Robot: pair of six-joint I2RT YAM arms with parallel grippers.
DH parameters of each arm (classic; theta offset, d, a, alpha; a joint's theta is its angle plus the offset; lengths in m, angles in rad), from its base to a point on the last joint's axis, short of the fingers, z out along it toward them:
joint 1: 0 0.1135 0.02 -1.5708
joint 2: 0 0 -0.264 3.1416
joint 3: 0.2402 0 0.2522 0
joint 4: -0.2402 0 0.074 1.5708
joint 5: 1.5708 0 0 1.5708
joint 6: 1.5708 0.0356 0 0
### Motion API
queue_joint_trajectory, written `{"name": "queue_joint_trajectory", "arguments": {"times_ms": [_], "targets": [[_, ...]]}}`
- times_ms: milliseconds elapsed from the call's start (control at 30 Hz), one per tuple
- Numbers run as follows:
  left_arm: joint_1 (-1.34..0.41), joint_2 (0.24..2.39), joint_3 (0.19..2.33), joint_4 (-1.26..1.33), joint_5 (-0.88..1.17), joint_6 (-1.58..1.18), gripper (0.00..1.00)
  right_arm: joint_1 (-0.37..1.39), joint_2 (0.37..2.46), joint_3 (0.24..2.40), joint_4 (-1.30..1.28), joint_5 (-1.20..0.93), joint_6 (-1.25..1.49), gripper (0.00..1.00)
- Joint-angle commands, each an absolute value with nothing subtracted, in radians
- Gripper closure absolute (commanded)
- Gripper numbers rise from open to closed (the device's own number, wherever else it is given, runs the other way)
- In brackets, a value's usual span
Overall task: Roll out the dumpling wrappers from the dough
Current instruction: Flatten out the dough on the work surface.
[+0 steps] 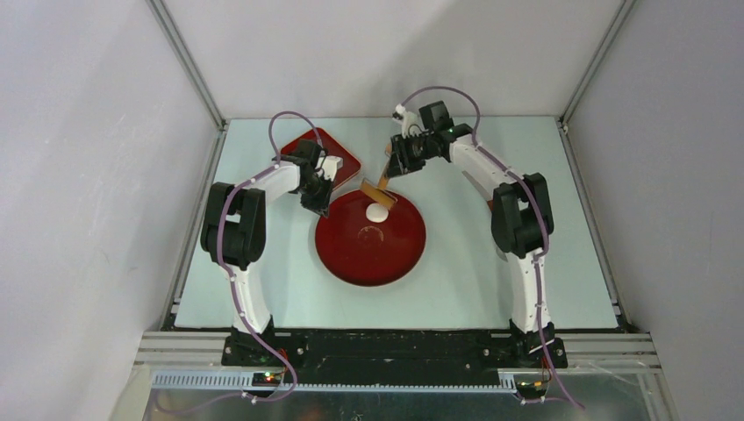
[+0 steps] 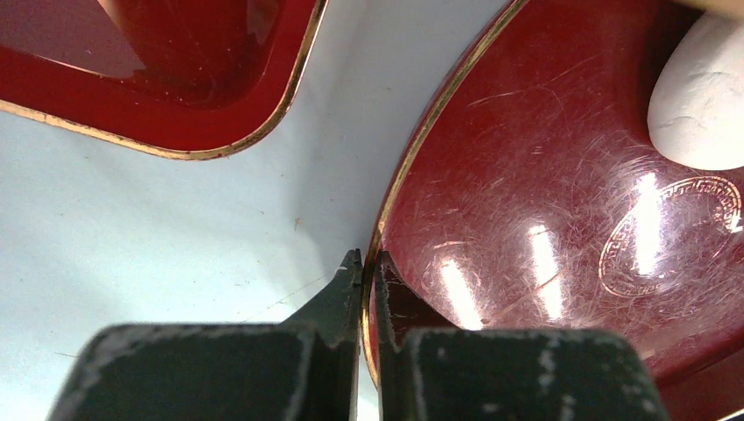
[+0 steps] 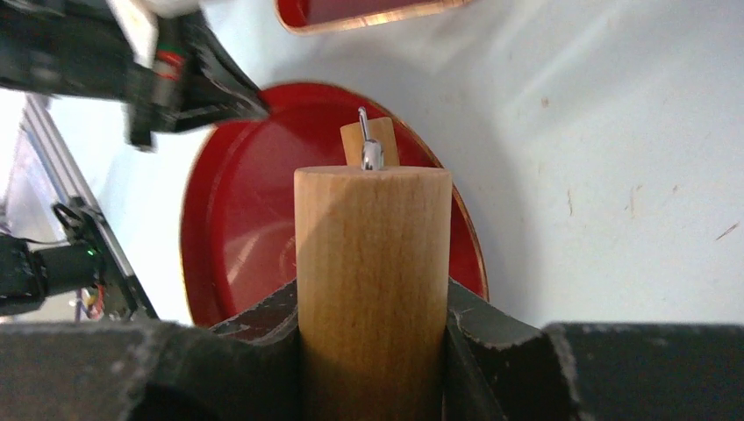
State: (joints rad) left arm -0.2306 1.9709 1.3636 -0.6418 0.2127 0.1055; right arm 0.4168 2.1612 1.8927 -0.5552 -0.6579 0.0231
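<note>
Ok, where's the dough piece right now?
Top view: the dough piece lies on the far half of the round red plate, beside the end of the rolling pin in the right pincer, right of the left pincer.

Dark red plate (image 1: 351, 259) with gold rim and key-pattern ring, white dough piece (image 1: 376, 212), tan wooden roller (image 3: 373, 289)

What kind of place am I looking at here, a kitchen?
Probably a robot test booth, not a kitchen: plain white walls on metal framing enclose a table, two robot arms are bolted at its edge, and one holds a wooden rolling pin over a red plate with dough.
</note>
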Motion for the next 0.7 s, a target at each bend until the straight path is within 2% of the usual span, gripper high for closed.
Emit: {"name": "queue_joint_trajectory", "arguments": {"times_ms": [0, 333, 667], "targets": [[-0.224, 2.002, 1.379, -0.646, 0.195, 0.104, 1.00, 0.449, 2.181, 1.869, -0.633, -0.642, -0.069, 1.00], [-0.224, 2.002, 1.382, -0.645, 0.186, 0.100, 1.00, 0.547, 2.147, 1.744, -0.680, -0.588, -0.166, 1.00], [-0.224, 2.002, 1.382, -0.646, 0.181, 0.094, 1.00, 0.603, 2.017, 1.648, -0.643, -0.561, -0.194, 1.00]]}}
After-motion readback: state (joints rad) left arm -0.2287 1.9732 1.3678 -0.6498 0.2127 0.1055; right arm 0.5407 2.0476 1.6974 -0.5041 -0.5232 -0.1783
